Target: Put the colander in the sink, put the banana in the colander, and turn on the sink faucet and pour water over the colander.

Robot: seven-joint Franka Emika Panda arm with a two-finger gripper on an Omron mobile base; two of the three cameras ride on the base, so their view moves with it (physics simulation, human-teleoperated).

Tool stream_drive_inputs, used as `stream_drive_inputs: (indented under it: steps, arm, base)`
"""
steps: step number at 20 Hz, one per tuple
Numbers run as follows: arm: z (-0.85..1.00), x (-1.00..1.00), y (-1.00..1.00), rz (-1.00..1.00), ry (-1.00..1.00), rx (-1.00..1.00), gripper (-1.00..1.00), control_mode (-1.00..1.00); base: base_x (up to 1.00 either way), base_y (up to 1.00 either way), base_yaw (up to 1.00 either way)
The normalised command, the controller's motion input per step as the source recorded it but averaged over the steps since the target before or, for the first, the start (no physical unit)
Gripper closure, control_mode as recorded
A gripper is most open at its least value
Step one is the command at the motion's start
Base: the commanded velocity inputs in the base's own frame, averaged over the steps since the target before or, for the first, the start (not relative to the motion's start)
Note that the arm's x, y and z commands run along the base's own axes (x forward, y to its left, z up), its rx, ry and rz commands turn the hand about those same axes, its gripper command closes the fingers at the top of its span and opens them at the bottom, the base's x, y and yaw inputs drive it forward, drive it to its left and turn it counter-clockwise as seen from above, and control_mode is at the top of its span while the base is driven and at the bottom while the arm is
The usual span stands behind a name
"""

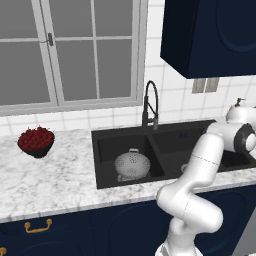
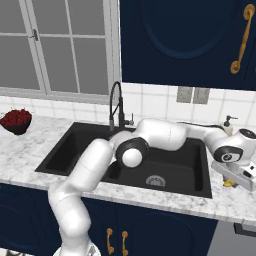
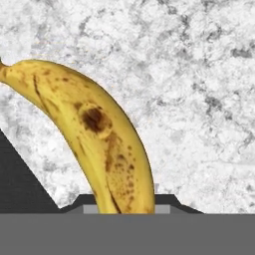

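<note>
The silver colander (image 1: 132, 165) sits upright in the left basin of the black sink (image 1: 100, 137). Behind the divider between the basins rises the black gooseneck faucet (image 1: 150, 105), with no water running. My arm reaches over the right basin to the marble counter right of the sink (image 2: 200, 150). There my gripper (image 2: 232, 179) points down, shut on the banana (image 2: 229, 184), of which a bit of yellow peeks out below the hand. In the hand view the spotted yellow banana (image 3: 99, 134) runs up from between the fingers, with marble counter behind it.
A dark bowl of red fruit (image 1: 36, 141) stands on the counter far left of the sink. A beige soap dispenser (image 2: 229, 125) stands behind my hand by the wall. Navy cabinets hang overhead, and a window is behind the faucet (image 2: 117, 105).
</note>
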Motion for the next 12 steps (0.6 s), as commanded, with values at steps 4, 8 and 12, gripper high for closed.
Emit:
stream_drive_inputs:
  steps: [4,8,12]
  arm:
    - [0.00,-0.03,0.89,0.04,-0.03,0.00,1.00,-1.00]
    - [0.00,-0.02,0.91,0.06,0.00,0.00,1.00,-1.00]
    - [0.00,-0.06,0.86,0.05,0.00,0.00,1.00,-1.00]
  base:
    - [0.00,0.00,0.00]
    - [0.00,0.00,0.00]
    - [0.00,0.00,0.00]
